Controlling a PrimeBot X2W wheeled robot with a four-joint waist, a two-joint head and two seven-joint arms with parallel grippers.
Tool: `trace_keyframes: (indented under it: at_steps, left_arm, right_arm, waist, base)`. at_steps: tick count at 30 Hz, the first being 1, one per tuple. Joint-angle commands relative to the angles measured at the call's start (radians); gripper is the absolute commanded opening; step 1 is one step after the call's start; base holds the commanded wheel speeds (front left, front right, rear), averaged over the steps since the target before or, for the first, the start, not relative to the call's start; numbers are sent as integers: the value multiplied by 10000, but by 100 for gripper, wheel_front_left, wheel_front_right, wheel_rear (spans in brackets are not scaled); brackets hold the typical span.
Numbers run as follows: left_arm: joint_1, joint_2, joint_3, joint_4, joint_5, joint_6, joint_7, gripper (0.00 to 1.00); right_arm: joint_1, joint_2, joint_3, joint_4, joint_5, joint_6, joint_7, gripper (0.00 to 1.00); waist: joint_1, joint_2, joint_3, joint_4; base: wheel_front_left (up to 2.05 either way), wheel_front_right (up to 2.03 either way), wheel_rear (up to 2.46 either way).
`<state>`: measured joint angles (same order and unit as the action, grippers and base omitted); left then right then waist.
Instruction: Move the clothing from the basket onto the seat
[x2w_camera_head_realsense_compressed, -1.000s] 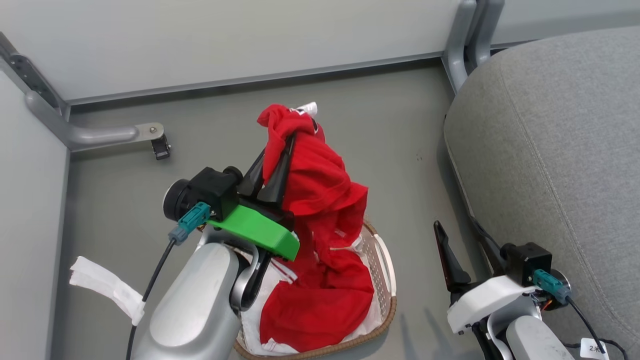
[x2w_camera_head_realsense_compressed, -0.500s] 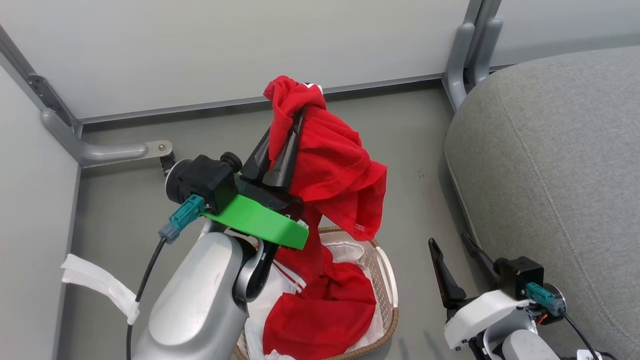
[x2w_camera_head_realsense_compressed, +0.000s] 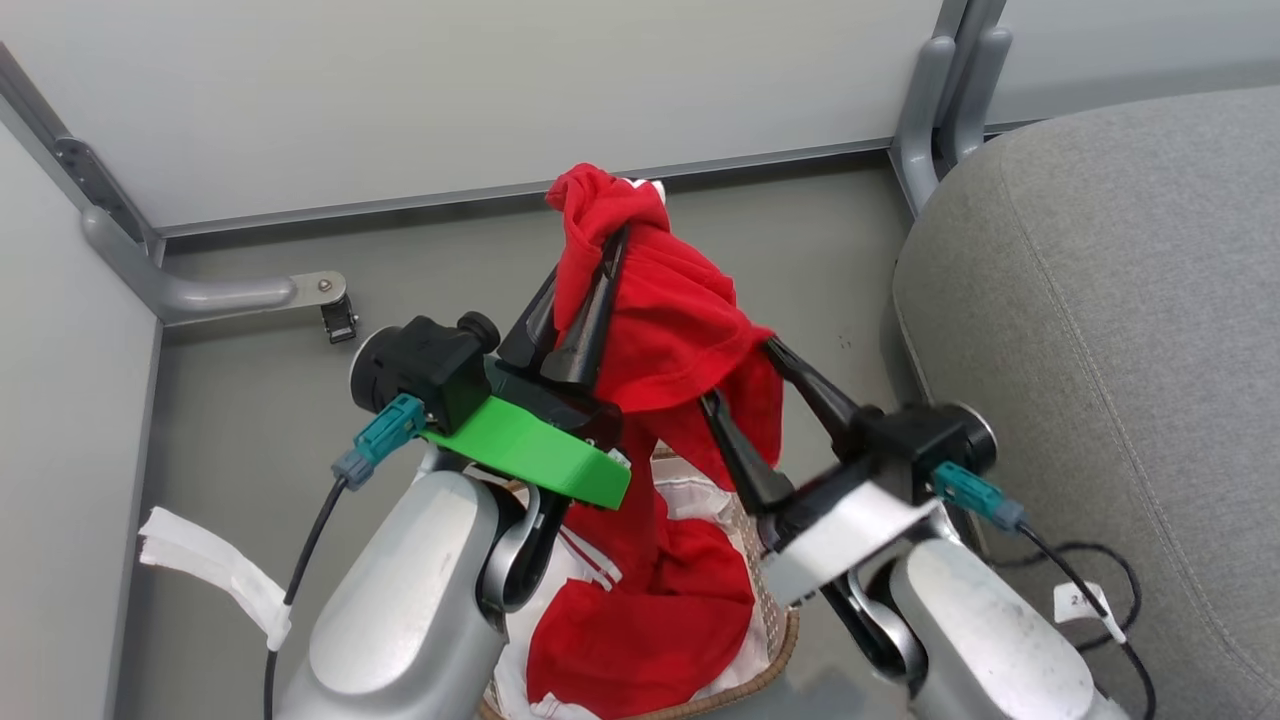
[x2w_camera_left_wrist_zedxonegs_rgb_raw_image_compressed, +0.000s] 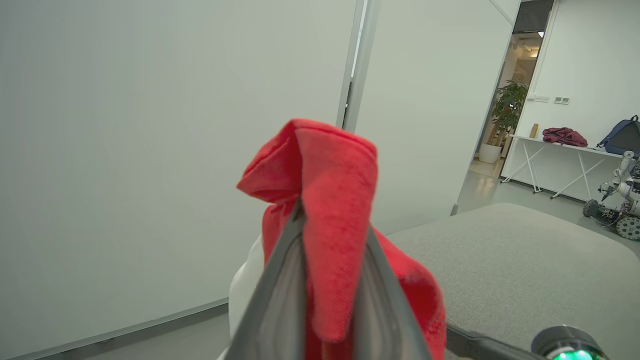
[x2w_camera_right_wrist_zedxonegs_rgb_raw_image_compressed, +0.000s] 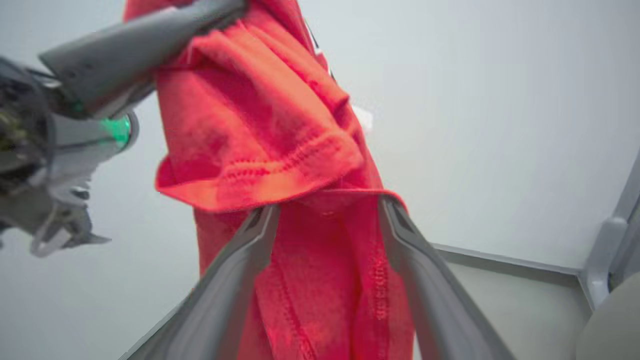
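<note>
Red clothing (x2w_camera_head_realsense_compressed: 670, 330) hanging over basket (x2w_camera_head_realsense_compressed: 740, 684), grey seat (x2w_camera_head_realsense_compressed: 1120, 300) beside

Bright, even light is filling every view, leaving only faint, soft shadows on the floor (x2w_camera_head_realsense_compressed: 250, 430). In the head view my right end effector (x2w_camera_head_realsense_compressed: 738, 372) is smearing with motion blur. In my right wrist view the clothing (x2w_camera_right_wrist_zedxonegs_rgb_raw_image_compressed: 260, 125) is looking soft and unfocused; my left end effector (x2w_camera_left_wrist_zedxonegs_rgb_raw_image_compressed: 334, 220) is blurring close to its lens.

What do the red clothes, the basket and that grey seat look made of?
Clothing: soft matte knit, probably cotton; it drapes, with stitched hems. Basket: seemingly cream perforated plastic, brown woven rim. Seat: matte grey woven upholstery, judging by seams and rounded edges.
</note>
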<state>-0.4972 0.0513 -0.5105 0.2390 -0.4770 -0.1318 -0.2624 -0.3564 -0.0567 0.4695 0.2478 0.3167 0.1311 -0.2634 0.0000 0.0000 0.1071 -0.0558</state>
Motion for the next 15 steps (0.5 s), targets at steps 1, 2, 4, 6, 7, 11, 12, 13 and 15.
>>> trace_keyframes:
  at_steps: [1, 2, 4, 6, 7, 11, 12, 13, 15]
  left_arm:
    - [73, 1, 12, 29, -33, 23, -37, 0]
    - [77, 0, -3, 32, -33, 23, -37, 0]
    - [81, -2, -61, 2, -106, 23, -37, 0]
    - [66, -1, -119, -35, -139, 23, -37, 0]
    - [59, -2, -140, -46, -151, 23, -37, 0]
    - [66, -3, -199, -29, -211, 23, -37, 0]
    - [72, -2, -207, -30, -224, 23, -37, 0]
    - [84, -2, -225, -37, -243, 23, -37, 0]
    - [82, -4, -268, -61, -257, 23, -37, 0]
  right_arm:
    - [-355, -124, 224, -147, 109, -7, -20, 100]
    - [-680, -207, 453, -285, 141, -7, -20, 100]
    - [-1151, -309, 794, -462, 255, -7, -20, 100]
    - [-1593, -415, 1056, -578, 302, -7, -20, 100]
    - [-1737, -444, 1135, -590, 359, -7, -20, 100]
    - [-2109, -546, 1489, -121, 466, -7, -15, 100]
    - [-2179, -547, 1547, 102, 464, -8, -15, 100]
    - [-2212, -532, 1603, 294, 481, -7, -12, 100]
    - [-2285, -461, 1702, 686, 558, -7, -12, 100]
  waist:
    - [0, 0, 2, 17]
    - [0, 0, 1, 33]
    - [0, 0, -3, 75]
    - [0, 0, 9, 124]
    - [0, 0, 15, 145]
    - [0, 0, 35, 216]
    - [0, 0, 38, 235]
    - [0, 0, 43, 247]
    - [0, 0, 64, 267]
  base:
    - [0, 0, 0]
    - [0, 0, 0]
    - [0, 0, 0]
    - [0, 0, 0]
    - [0, 0, 0]
    - [0, 0, 0]
    - [0, 0, 0]
    - [0, 0, 0]
    - [0, 0, 0]
